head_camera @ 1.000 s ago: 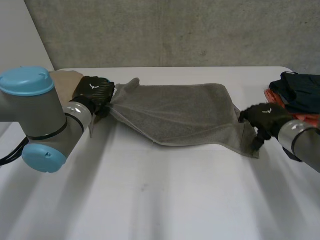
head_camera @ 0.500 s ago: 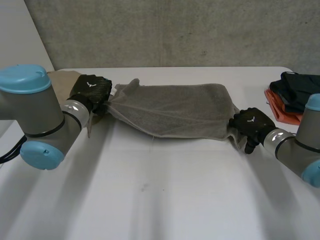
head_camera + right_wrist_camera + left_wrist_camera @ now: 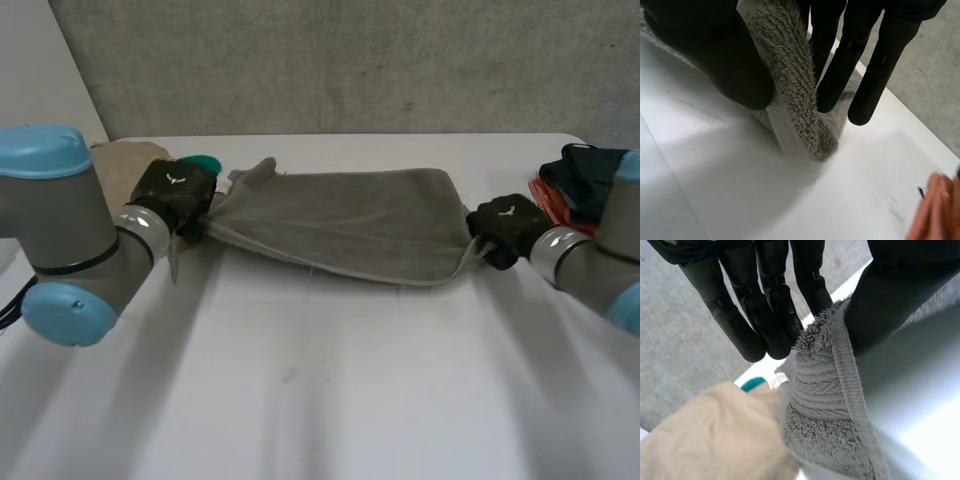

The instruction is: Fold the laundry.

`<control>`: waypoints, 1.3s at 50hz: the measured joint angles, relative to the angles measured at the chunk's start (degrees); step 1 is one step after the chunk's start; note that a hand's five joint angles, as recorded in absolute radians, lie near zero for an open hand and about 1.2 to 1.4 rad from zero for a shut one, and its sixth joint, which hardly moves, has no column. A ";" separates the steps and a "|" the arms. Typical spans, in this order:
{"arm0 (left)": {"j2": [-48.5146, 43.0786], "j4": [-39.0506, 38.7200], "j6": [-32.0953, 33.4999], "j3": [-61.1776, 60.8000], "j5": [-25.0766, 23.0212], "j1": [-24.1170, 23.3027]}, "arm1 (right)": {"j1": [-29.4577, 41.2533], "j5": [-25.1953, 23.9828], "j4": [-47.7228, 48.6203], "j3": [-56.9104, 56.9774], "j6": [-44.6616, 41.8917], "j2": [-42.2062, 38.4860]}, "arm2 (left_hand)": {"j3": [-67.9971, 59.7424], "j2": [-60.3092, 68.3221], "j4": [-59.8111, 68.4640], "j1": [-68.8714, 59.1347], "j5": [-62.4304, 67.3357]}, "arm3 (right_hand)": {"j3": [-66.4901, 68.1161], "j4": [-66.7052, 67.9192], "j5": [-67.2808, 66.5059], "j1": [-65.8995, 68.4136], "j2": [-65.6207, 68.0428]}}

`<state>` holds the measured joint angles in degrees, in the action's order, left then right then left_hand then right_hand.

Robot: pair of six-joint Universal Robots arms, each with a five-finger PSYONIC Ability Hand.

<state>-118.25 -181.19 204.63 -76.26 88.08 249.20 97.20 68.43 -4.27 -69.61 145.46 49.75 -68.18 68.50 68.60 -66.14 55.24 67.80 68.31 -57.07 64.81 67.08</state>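
Grey terry towel (image 3: pixel 340 225) stretched over white worktop (image 3: pixel 320 390) between both hands. Left hand (image 3: pixel 172 190) pinches its left end beside a beige cloth (image 3: pixel 122 160). Right hand (image 3: pixel 508 226) pinches its right end.

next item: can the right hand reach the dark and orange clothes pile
Probably not yet: the right hand pinches the grey terry towel; the dark and orange clothes pile lies close beside it.

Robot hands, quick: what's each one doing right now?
Left robot hand: shut on the grey towel, pinching one end.
Right robot hand: shut on the towel's opposite end.
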 measured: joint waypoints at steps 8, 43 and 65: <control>6.12 14.06 9.62 -6.67 0.43 0.27 | -7.02 0.21 -23.50 -0.57 -13.76 6.55 | 0.00 0.00 0.00 0.00 0.00 | 0.04 0.02 -1.29 0.01 0.00; 10.72 1.43 18.63 -20.82 6.93 4.94 | -10.26 -2.22 -11.22 -12.43 -7.85 12.62 | 26.75 -27.07 -26.94 21.86 -23.86 | 0.22 0.03 -1.70 0.01 0.00; 12.88 22.54 29.01 -18.27 -1.78 10.87 | -13.69 3.28 -30.15 -17.67 -35.55 15.78 | 0.21 -0.07 -0.22 -1.02 1.11 | 0.21 0.04 -1.70 0.02 0.00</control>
<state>-105.37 -158.65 233.64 -94.53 86.30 260.08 83.50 71.70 -34.42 -87.27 109.91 65.53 -67.97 68.43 68.38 -67.16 56.35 68.01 68.35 -58.77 64.83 67.09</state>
